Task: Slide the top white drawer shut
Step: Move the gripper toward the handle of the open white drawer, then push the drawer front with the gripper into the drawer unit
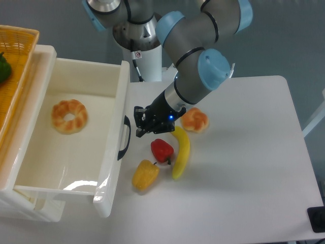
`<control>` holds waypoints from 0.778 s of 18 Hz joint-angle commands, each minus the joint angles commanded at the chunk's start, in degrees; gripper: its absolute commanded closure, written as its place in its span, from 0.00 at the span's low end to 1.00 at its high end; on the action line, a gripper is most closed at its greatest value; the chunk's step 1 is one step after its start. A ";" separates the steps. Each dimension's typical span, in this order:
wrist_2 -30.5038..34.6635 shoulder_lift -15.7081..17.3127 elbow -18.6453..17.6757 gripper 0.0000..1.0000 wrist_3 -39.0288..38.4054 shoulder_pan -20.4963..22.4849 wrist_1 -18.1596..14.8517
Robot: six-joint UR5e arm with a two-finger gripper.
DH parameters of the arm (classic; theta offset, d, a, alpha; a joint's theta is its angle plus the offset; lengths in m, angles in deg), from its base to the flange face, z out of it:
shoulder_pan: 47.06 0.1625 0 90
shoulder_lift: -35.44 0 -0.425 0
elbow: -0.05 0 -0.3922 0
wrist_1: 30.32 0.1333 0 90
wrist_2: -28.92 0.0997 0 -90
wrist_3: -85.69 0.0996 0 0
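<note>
The white worktop point(244, 168) fills most of the view. At its 9 o'clock side the top white drawer point(71, 152) stands pulled far out, its curved black handle point(124, 138) facing 3 o'clock and a ring-shaped pastry point(69, 116) lying inside. A yellow wicker basket point(15, 56) sits at 10 o'clock. The arm reaches down from 12 o'clock; its hand point(139, 125) hangs just beside the handle, empty, though whether its fingers are spread I cannot tell. Near centre lie a banana point(181, 151), a bread roll point(195, 120), a yellow pepper point(145, 175) and a red pepper point(162, 150).
</note>
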 joint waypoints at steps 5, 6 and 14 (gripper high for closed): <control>0.00 0.35 0.00 1.00 -1.23 -1.32 -0.09; 0.00 0.35 0.00 1.00 -1.32 -1.49 -0.09; -0.53 1.32 0.35 1.00 -1.32 -2.55 -2.02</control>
